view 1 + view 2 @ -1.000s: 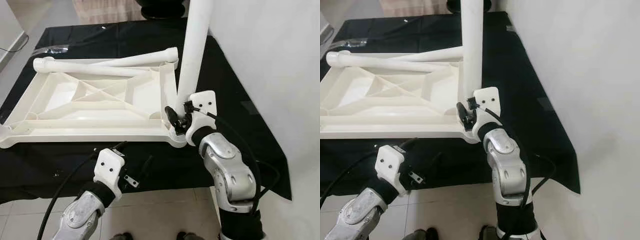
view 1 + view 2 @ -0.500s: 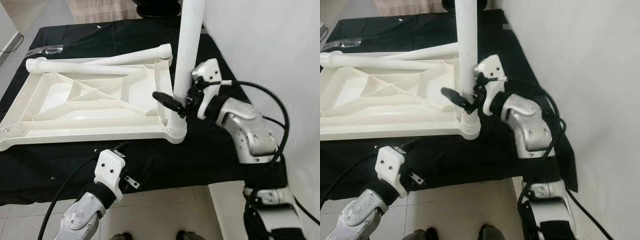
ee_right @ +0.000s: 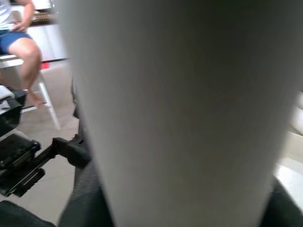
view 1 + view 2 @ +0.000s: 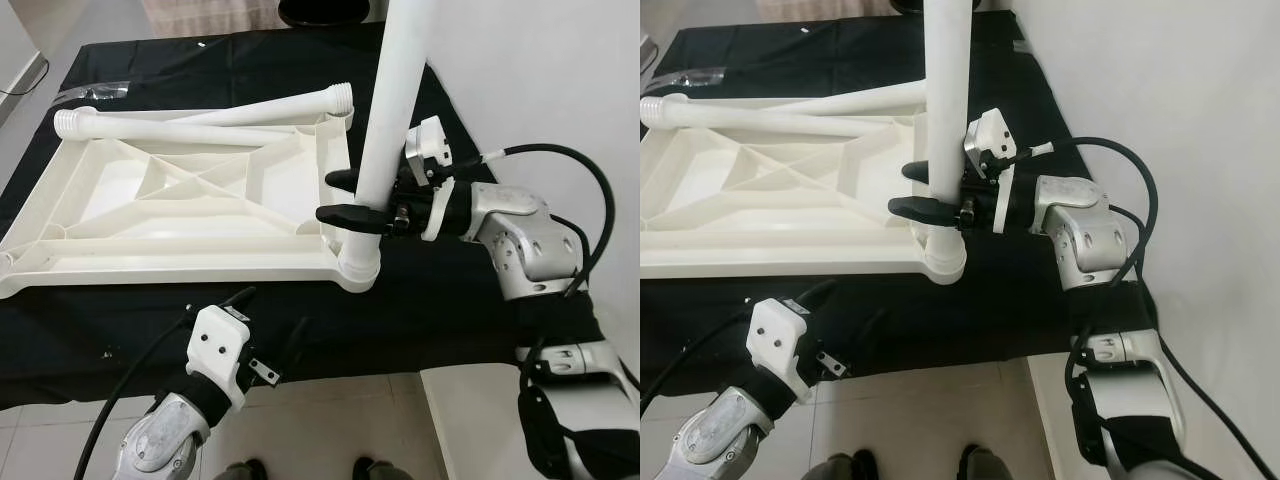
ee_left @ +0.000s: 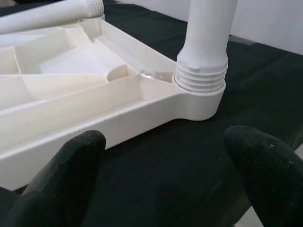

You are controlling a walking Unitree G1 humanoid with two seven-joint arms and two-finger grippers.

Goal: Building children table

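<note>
Two black fingers of the right gripper [image 4: 352,196] are closed around the upright leg [image 4: 392,110], one at either side of the white tube, low on its length and just above its threaded end. The right arm [image 4: 515,240] is stretched in from three o'clock, level with the grip, with a black cable [image 4: 580,190] looped over it. In the right wrist view the leg [image 3: 184,113] is seen very close and blurred, and a seated person [image 3: 19,42] is seen in the room behind it. The leg is stood in the corner socket [image 4: 358,268] of the tabletop [image 4: 190,200], at the corner nearest the robot on its right side; the threads [image 5: 200,78] are seen partly above the socket rim in the left wrist view. The tabletop is laid upside down on a black cloth [image 4: 450,310], its ribbed underside turned up. Two loose legs [image 4: 200,122] are laid across its far edge, toward twelve o'clock, crossing each other, with threaded ends at ten and one o'clock. The left gripper [image 4: 270,330] is held at six o'clock, over the near edge of the cloth and apart from the tabletop, its fingers [image 5: 66,175] spread wide with nothing between them. At three o'clock a white wall [image 4: 540,90] is stood beside the cloth, and a tiled floor [image 4: 340,420] is seen below.
</note>
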